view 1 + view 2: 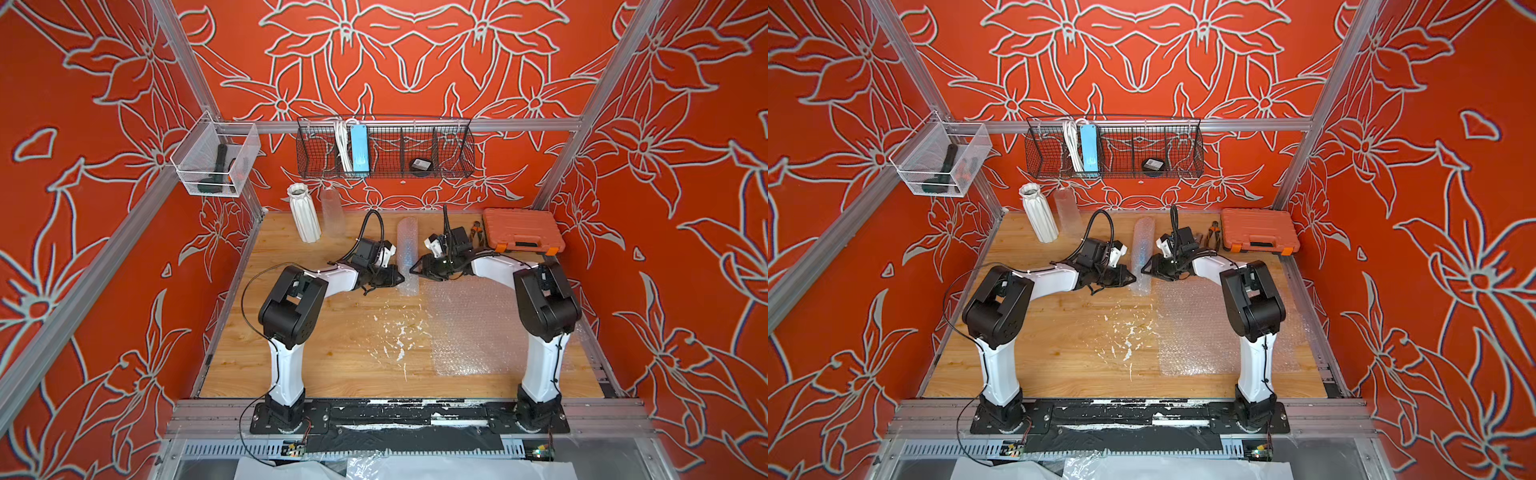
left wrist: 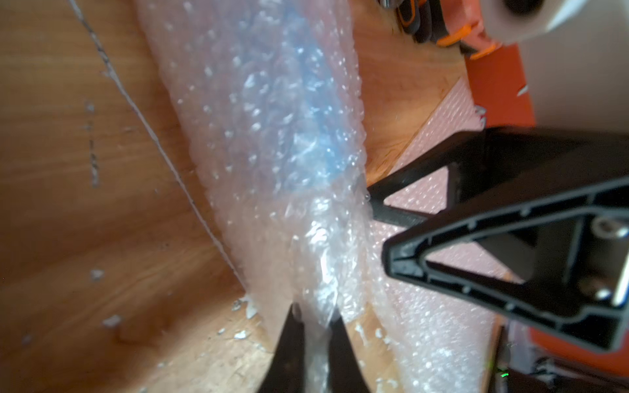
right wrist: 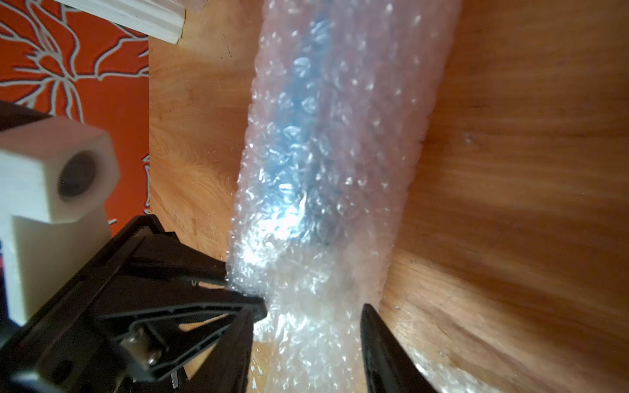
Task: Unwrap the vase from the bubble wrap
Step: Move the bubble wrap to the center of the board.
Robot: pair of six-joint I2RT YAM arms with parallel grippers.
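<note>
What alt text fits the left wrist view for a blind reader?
The left gripper pinches the crumpled end of the bubble wrap roll, lying on the wooden table with something blue inside. The right gripper straddles it.

**A:** What does the long clear bubble-wrap roll [image 1: 406,253] look like?

**B:** It is a see-through tube of bubbled plastic. It lies flat on the wooden table top [image 1: 332,353] about mid-width, running back to front. Both wrist views show something bluish dimly through its layers, though I can't tell its shape. The near end is squeezed flat and crumpled.

**A:** Is there other wrap?

**B:** Yes. A flat rectangular bubble-wrap sheet [image 1: 473,328] is spread on the right half, and its far left corner is just beside the roll's near end. An upright clear smooth cylinder [image 1: 332,212] stands at the back left, well apart from both.
</note>
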